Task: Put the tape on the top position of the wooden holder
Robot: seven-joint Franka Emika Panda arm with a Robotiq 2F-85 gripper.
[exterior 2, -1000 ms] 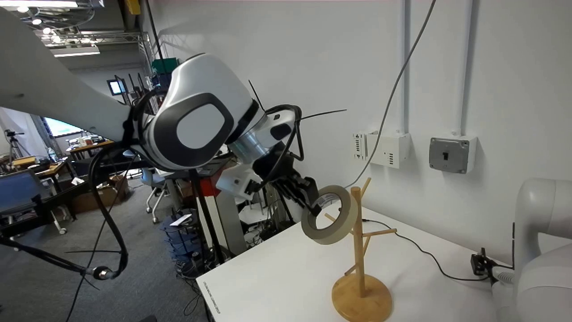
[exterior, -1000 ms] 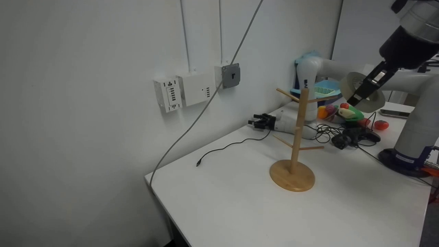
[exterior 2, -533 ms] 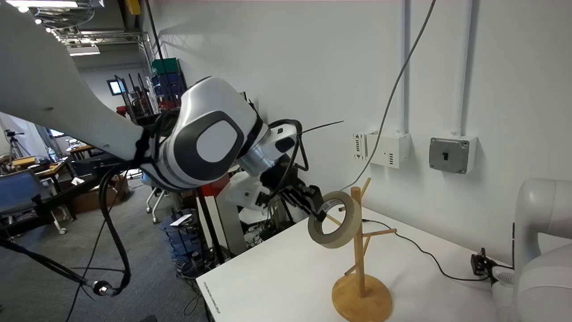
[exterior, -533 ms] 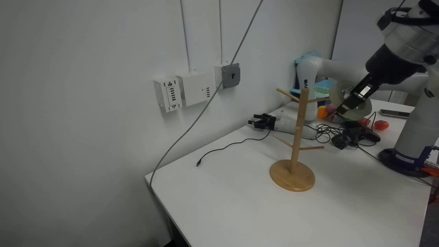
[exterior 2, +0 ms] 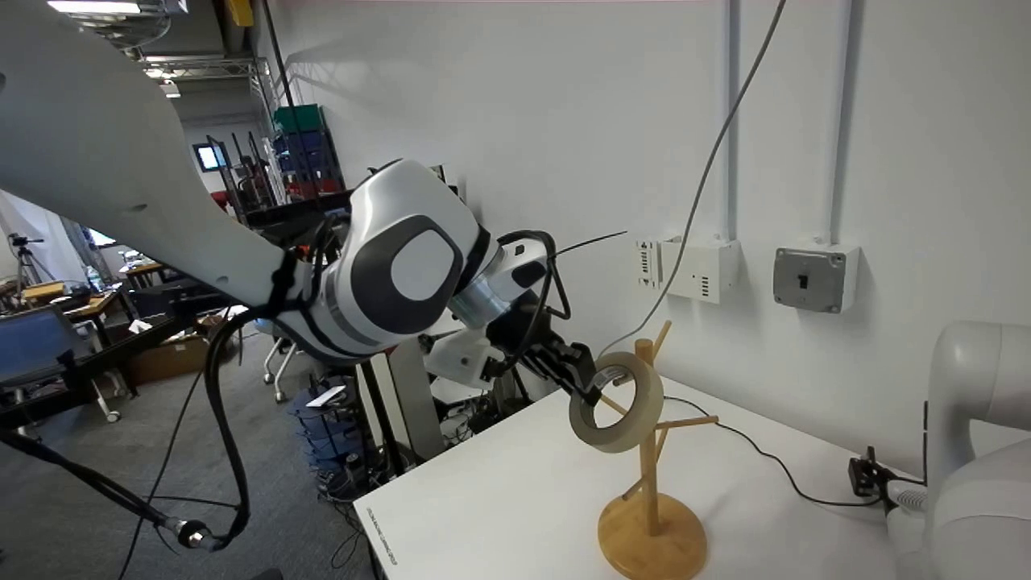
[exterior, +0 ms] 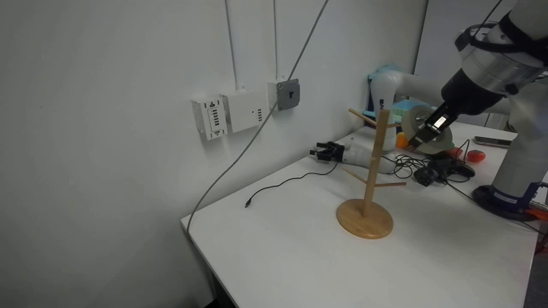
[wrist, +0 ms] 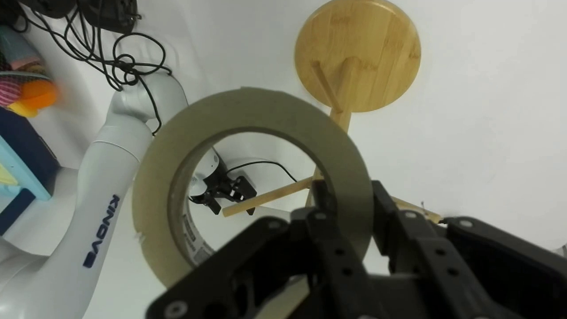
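Held the tape point(wrist: 252, 108) by its rim between fingers point(wrist: 382, 217), near the upper pegs point(exterior: 363, 117) of the wooden holder point(exterior: 373, 173), with contact unclear. Seemed light, stiff, maybe slightly sticky; was best gripped there.

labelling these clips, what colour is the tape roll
The tape roll is dull beige, best seen in the wrist view.

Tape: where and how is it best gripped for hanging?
I'd pinch the tape across its narrow wall, inside to outside, as the hand does, from the side away from the wooden stand; that should leave its wide hole mostly open for a peg.
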